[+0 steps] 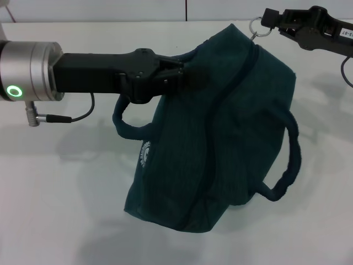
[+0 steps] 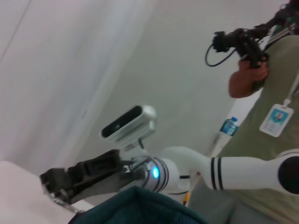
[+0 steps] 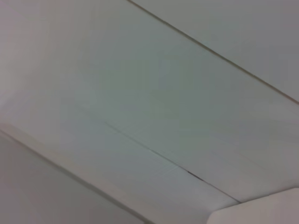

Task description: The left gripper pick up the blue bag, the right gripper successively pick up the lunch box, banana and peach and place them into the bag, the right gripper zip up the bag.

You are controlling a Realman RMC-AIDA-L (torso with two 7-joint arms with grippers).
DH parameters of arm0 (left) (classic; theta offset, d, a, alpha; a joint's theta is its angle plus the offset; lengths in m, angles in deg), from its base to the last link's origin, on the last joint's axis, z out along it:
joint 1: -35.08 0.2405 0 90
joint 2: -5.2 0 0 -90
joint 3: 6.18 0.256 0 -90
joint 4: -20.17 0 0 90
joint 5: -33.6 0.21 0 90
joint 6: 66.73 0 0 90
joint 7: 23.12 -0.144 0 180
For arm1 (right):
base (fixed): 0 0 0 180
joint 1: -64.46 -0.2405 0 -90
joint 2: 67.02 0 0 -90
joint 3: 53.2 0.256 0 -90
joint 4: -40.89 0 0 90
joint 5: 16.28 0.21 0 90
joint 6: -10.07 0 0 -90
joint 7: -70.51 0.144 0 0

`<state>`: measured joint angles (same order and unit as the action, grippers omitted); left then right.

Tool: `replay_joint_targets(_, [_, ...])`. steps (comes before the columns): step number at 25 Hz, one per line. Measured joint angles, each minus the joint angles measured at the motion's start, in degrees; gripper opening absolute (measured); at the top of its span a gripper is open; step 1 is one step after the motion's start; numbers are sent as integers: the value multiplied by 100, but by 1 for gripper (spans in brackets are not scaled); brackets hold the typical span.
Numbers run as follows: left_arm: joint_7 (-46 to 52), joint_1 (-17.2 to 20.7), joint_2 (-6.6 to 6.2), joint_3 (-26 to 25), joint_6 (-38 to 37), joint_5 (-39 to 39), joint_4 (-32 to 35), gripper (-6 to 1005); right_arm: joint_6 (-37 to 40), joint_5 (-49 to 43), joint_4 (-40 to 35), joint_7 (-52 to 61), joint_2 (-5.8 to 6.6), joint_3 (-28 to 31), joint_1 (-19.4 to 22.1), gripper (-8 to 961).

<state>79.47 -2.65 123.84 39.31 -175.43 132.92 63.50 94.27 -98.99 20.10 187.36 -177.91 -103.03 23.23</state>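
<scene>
Our right gripper is clenching the ring pull; our left gripper is pinching the soft, floppy blue bag.

The left gripper is a black claw on a thick black block. Behind the block sits a shiny silver round wrist. A little green ring light glows on the wrist's side. Just under the wrist, a thin black cable runs from a small silver plug.

The right gripper is a black claw too, with a small white sticker on its body. In the left wrist view, the arm behind it is white with black stripes and a blue light.
</scene>
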Motion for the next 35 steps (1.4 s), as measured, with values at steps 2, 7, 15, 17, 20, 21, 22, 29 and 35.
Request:
replay_joint_targets(2, [-26, 4, -1, 30, -8, -54, 0, 69, -27, -1, 24, 9, -1, 0, 0, 108])
replay_joint_targets(7, [-28, 4, -2, 23, 6, -93, 0, 71, -45, 23, 88, 13, -20, 1, 4, 114])
replay_joint_targets(15, [34, -55, 31, 22, 442, -127, -38, 74, 52, 135, -30, -114, -88, 0, 125, 125])
replay_joint_targets(17, [43, -63, 31, 22, 537, -129, -41, 74, 90, 148, -58, -132, -87, 0, 146, 168])
replay_joint_targets(20, [45, -102, 34, 21, 658, -133, -44, 75, 150, 224, -76, -185, -42, 5, 250, 231])
replay_joint_targets(21, [45, -139, 36, 22, 707, -133, -52, 76, 151, 265, -81, -202, -16, 26, 309, 253])
replay_joint_targets(22, [49, -162, 38, 22, 750, -133, -69, 76, 150, 304, -83, -218, 9, 55, 367, 274])
replay_joint_targets(29, [262, -280, 23, 6, 1287, -133, -542, 78, 250, 367, -247, -345, 62, 945, 904, 480])
replay_joint_targets(35, [208, -467, 55, 41, 1985, 77, -912, 80, 442, 473, -331, -364, 61, 1376, 1276, 824])
